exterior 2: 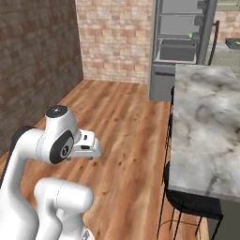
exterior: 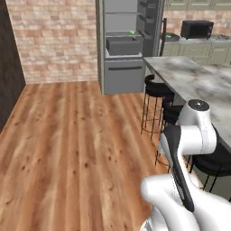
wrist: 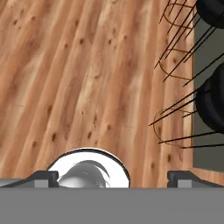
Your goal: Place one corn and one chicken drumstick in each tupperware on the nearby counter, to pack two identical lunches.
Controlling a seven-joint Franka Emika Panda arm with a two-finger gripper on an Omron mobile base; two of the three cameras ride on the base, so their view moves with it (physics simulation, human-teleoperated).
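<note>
Fingertips (wrist: 46, 177) stand wide apart at the gripper (wrist: 113, 178), holding nothing, aimed down at the wooden floor (wrist: 78, 78) beside black stools (wrist: 212, 105). Far ahead, one green corn (exterior: 132, 32) sits on a shelf inside the open fridge (exterior: 124, 45), left of the counter (exterior: 198, 43).

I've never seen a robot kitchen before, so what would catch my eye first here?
Probably the white arm folded low over the wooden floor, its gripper open and empty. Behind it stands an open fridge against the brick wall, a green cob on its shelf, and the marbled island with black stools.
</note>
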